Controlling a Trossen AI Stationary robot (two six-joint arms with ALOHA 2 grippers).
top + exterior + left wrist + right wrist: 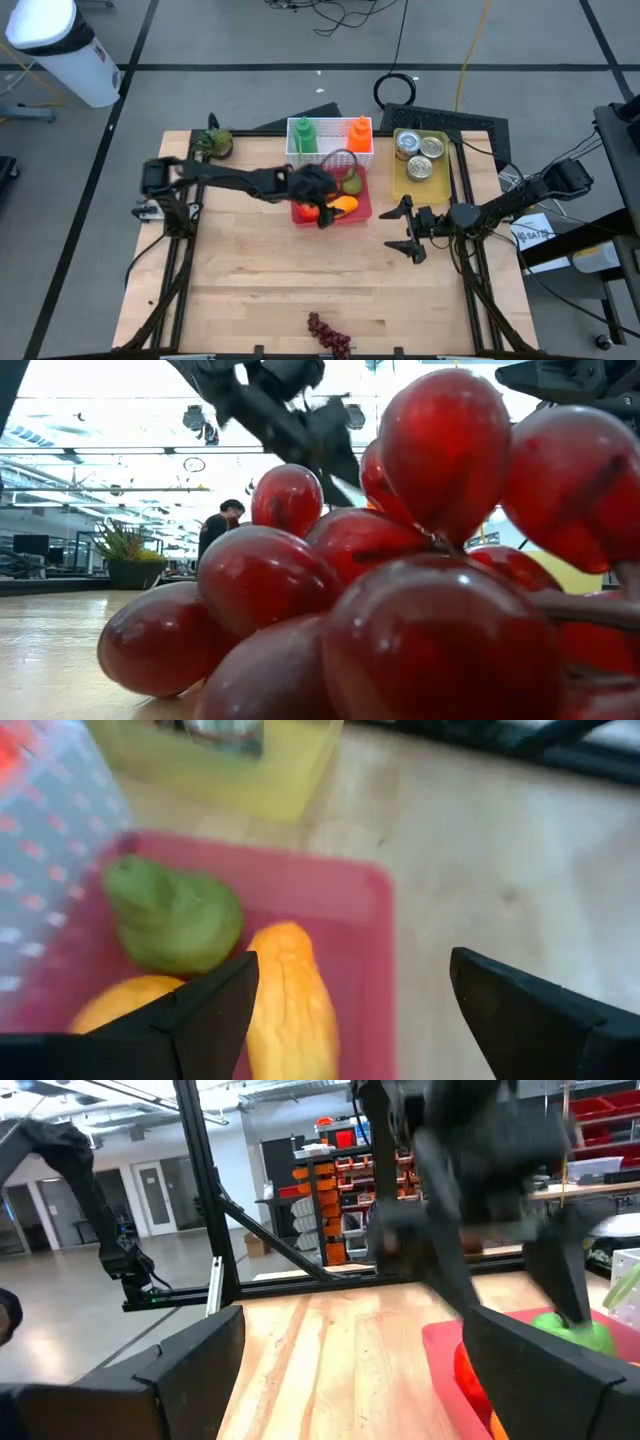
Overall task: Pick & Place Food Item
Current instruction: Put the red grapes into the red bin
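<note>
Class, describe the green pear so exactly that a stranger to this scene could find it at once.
Start at the pink tray in the middle of the table, in front of the white basket holding a green and an orange bottle. The green pear lies in that tray beside the long orange fruit. It is the only pear there; its neighbours are orange, red or green.

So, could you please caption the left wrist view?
Left end effector open above red tray holding pear and orange fruit.

We see a pink tray at the desk's middle holding a green pear, an orange elongated fruit beside it, and a red piece. A bunch of red grapes lies well apart, near the desk's front edge.
</note>
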